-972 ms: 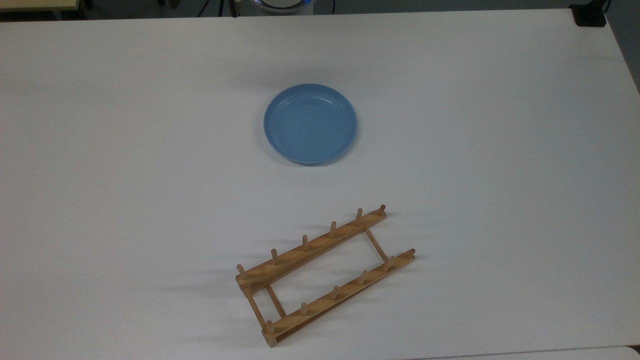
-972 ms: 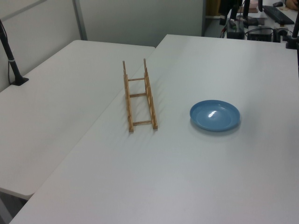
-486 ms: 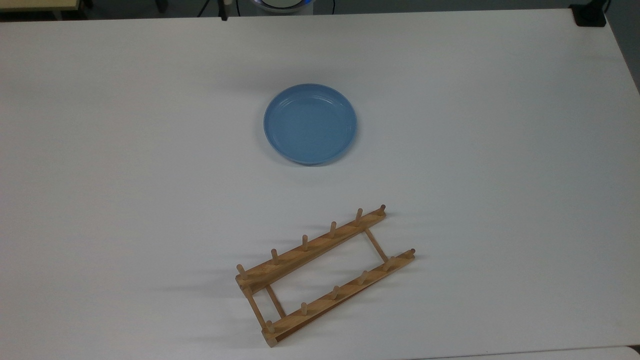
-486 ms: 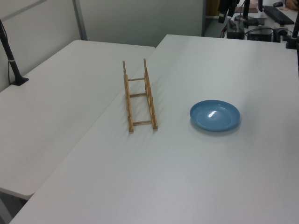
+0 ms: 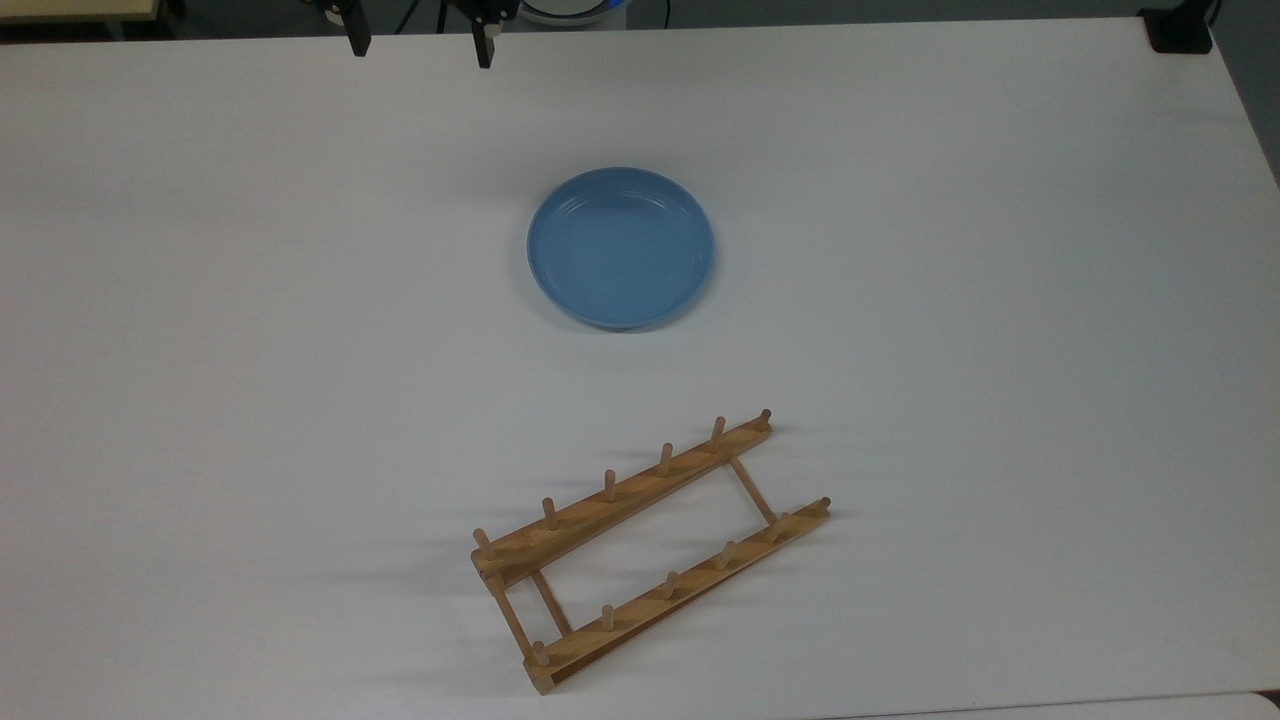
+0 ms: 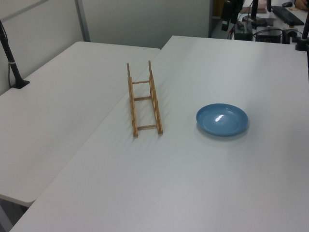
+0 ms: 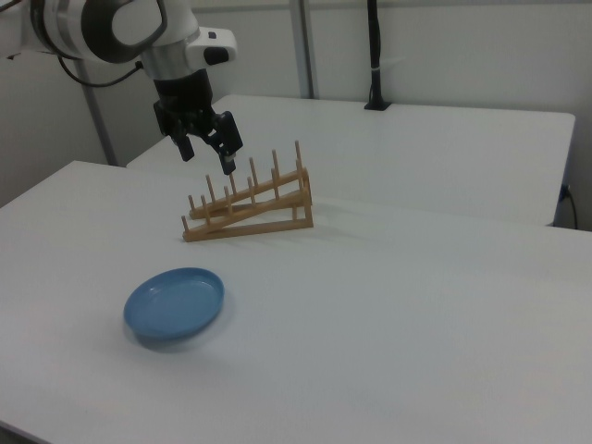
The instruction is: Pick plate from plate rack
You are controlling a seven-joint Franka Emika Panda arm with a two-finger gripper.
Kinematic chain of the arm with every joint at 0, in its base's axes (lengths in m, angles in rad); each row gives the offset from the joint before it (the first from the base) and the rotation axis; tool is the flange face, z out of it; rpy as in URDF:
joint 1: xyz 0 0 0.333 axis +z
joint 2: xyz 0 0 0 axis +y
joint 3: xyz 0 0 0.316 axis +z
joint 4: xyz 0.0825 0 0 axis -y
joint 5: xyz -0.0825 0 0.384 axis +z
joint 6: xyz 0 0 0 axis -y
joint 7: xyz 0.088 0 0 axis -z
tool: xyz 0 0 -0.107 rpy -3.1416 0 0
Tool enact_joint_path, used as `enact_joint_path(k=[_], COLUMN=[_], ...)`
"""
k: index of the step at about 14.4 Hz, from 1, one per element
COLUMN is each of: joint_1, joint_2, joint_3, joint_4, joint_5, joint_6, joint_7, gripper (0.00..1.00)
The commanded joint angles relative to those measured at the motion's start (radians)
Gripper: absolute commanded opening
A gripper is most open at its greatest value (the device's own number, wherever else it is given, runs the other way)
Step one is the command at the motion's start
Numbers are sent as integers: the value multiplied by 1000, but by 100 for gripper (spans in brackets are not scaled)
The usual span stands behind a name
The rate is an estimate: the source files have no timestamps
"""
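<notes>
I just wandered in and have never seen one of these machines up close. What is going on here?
A robot arm hangs over a white table with its end effector open and holding nothing. A light-blue plate lies flat on the table, apart from a wooden plate rack, which has no plate in it. The end effector is up in the air, touching neither one.

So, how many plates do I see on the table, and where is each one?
1. The light-blue plate lies flat on the white table, apart from the wooden plate rack, whose slots hold nothing. In the top view the rack is below the plate.
</notes>
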Motion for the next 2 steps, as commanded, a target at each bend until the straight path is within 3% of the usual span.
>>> enact_joint_path(k=[1,2], joint_1=[23,23], joint_2=[3,3], joint_3=[-20,-20], joint_4=[11,11], joint_5=[-11,-11], joint_6=[10,10], joint_7=[0,0], gripper=[100,100])
